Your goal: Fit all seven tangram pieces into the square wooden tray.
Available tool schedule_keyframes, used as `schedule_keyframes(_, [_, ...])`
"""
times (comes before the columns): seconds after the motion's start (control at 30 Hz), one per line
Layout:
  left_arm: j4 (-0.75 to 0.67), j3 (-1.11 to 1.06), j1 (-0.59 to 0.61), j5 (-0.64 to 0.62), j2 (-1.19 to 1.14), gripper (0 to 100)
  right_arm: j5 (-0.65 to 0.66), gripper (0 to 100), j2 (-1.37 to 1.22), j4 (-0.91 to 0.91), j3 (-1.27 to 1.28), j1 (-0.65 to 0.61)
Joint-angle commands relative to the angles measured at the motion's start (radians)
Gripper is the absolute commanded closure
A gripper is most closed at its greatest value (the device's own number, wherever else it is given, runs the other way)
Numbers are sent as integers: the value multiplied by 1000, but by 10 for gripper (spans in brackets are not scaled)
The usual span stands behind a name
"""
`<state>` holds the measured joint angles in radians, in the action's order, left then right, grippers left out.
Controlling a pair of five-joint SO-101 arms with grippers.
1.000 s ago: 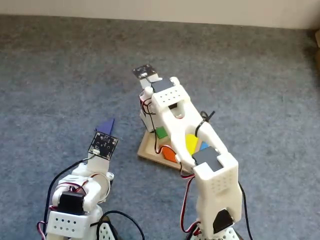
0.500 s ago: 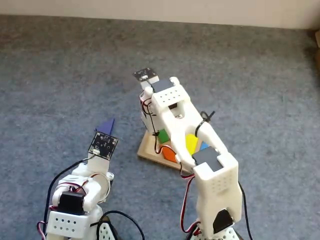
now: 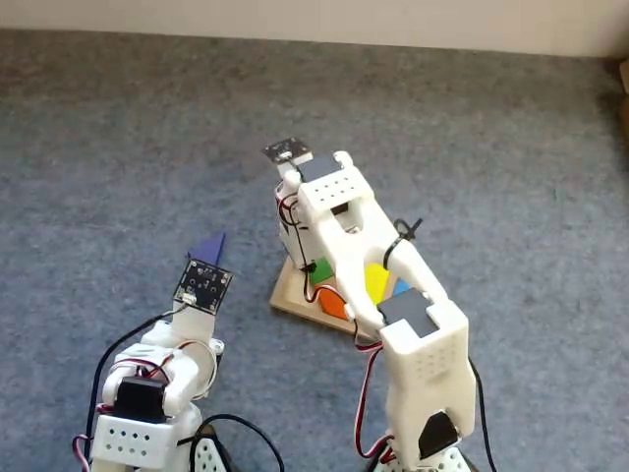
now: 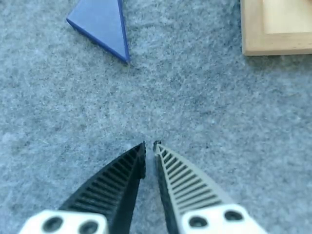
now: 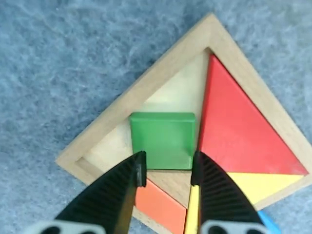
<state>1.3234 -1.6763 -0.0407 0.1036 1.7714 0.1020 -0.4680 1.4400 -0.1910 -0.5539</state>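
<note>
The square wooden tray [image 5: 161, 73] holds a red triangle [image 5: 239, 131], a green square [image 5: 163, 136], an orange piece [image 5: 161, 204] and a yellow piece [image 5: 253, 185], with a blue sliver [image 5: 270, 224] at its edge. My right gripper [image 5: 168, 168] is open just above the tray, fingertips over the green square's near edge. In the high view, the right arm covers much of the tray [image 3: 290, 293]. A dark blue triangle [image 4: 100, 24] lies on the carpet beside the tray [image 4: 273, 29]. My left gripper [image 4: 149, 146] is shut and empty, short of that triangle [image 3: 208, 246].
Grey carpet surrounds everything, with open floor on every side of the tray. A pale wall base runs along the far edge. Cables trail from both arm bases at the near edge.
The right arm has shifted slightly lower over the tray, and the green square shows about as much as before in the high view. The left arm has not moved.
</note>
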Motion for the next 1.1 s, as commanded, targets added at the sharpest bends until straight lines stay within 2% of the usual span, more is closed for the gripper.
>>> schedule_keyframes(0.0, [3,-21,-8,0,54,949,-9,856,8,8,-59,-7])
schedule_keyframes(0.27, [3,-21,-8,0,54,949,-2,860,76,8,-62,21])
schedule_keyframes(0.37, [3,-21,-8,0,54,949,49,861,156,1,-51,18])
schedule_keyframes(0.63, [3,-21,-8,0,54,949,68,962,196,-157,151,-5])
schedule_keyframes(0.8, [3,-21,-8,0,54,949,68,962,194,-162,177,-31])
schedule_keyframes(1.07, [3,-21,-8,0,54,949,68,962,191,-163,208,2])
